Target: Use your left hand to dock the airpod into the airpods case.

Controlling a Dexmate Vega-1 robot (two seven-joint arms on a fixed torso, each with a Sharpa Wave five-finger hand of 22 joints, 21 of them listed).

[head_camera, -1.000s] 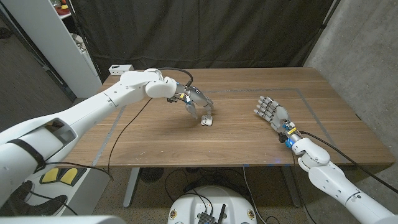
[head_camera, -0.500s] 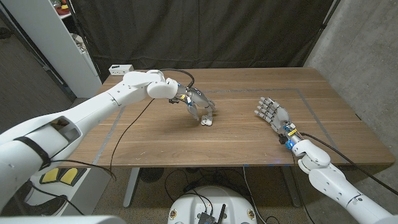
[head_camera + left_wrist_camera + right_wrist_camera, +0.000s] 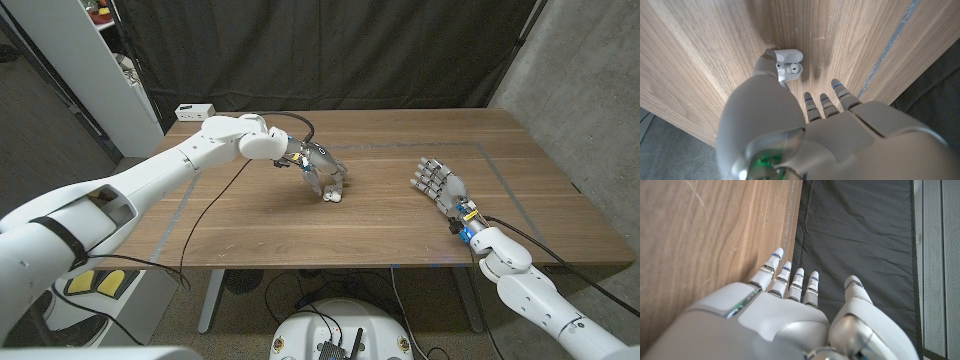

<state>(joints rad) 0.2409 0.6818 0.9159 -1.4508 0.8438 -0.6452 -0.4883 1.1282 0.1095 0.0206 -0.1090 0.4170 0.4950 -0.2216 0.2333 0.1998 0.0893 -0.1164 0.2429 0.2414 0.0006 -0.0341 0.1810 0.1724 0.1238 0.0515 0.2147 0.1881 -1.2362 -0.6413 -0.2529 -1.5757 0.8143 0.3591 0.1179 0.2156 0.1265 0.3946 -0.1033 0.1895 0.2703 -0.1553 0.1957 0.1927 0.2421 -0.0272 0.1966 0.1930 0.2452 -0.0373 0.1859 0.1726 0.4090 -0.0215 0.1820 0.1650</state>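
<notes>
Head view: the left hand (image 3: 325, 176) reaches to the middle of the wooden table (image 3: 400, 225), fingertips down at the white case (image 3: 333, 196), well clear of every edge. In the left wrist view the glossy, rounded case (image 3: 789, 65) sits open on the grained wood, the airpod (image 3: 794, 67) inside, the thumb (image 3: 765, 64) touching it. Whether the hand grips anything is unclear. The right hand (image 3: 438, 182) waits near the right edge, fingers straight, holding nothing.

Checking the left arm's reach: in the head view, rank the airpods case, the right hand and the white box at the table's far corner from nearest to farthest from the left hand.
1. airpods case, at the left hand's fingertips.
2. right hand, across the table on the right.
3. white box, far left corner.
The last two are easy to call.
</notes>
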